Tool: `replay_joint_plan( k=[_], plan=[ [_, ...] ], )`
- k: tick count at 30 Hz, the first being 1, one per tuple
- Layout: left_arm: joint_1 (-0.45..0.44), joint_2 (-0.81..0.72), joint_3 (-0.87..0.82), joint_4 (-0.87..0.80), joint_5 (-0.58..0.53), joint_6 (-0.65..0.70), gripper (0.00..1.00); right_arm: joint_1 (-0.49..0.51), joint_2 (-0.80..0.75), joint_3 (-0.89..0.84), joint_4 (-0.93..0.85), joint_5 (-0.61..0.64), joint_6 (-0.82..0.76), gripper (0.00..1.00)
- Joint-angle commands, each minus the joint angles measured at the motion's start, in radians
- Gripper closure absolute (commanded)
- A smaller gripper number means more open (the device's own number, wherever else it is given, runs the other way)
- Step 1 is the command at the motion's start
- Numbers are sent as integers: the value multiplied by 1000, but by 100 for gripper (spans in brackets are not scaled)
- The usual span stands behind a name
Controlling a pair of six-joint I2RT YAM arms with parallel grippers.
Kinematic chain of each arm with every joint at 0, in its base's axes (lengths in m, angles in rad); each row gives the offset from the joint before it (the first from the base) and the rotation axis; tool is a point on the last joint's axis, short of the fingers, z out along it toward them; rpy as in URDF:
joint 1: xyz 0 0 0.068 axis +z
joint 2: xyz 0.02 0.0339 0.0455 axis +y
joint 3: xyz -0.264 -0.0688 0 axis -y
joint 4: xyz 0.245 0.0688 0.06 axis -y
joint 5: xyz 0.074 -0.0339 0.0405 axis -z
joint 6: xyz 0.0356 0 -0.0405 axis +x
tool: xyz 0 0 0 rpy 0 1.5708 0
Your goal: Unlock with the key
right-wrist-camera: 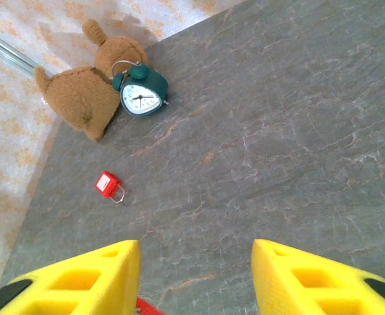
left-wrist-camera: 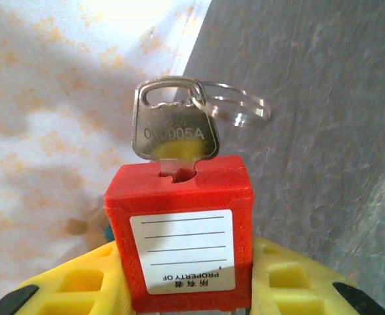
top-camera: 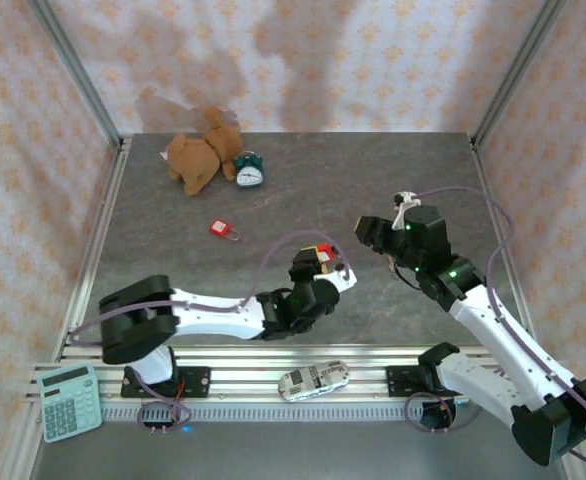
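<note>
Key point(left-wrist-camera: 173, 134) in padlock point(left-wrist-camera: 179, 236); clock point(top-camera: 249, 171) right of teddy point(top-camera: 198, 158).

High rear camera and nearer right-wrist camera both face the clock point(top-camera: 248, 171).

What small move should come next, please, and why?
Probably bring the right pincer to the key and close on its head: the key already sits in the padlock, which the left pincer holds, and the right pincer is open and empty.

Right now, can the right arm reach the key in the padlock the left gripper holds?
Probably yes: the key sticks clear of the red padlock in the left gripper, and the open right gripper faces it, nothing between.
</note>
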Motion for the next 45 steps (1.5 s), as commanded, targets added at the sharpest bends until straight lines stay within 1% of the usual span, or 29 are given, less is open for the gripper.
replay_joint_plan(
  k=[1,3,7,8,13,18,22,30,34,37,45],
  plan=[
    [-18,81,-39,486,-201,418,82,-4,-29,-31,14,-46,-13,53],
    [-32,147,-49,655,-215,531,83,-4,-42,-53,0,-71,-16,53],
    [-45,267,-59,905,-221,719,86,-4,-62,-111,-7,-111,-16,53],
    [-45,290,-56,942,-229,750,87,-4,-61,-118,-14,-127,-18,52],
    [-49,304,-69,942,-228,720,87,-5,-42,-128,-37,-167,-33,52],
    [-52,326,-69,942,-227,718,87,0,24,-114,-69,-197,-48,52],
    [-55,327,-66,941,-227,722,87,17,75,-103,-75,-196,-67,52],
    [-70,328,-66,911,-233,699,87,30,101,-100,-52,-188,-65,52],
    [-79,327,-61,905,-234,700,87,32,108,-94,-36,-180,-55,52],
    [-80,326,-65,893,-236,687,87,32,106,-89,-35,-209,-58,52],
    [-79,324,-65,871,-242,663,87,39,50,-104,-63,-233,-52,51]
  ],
)
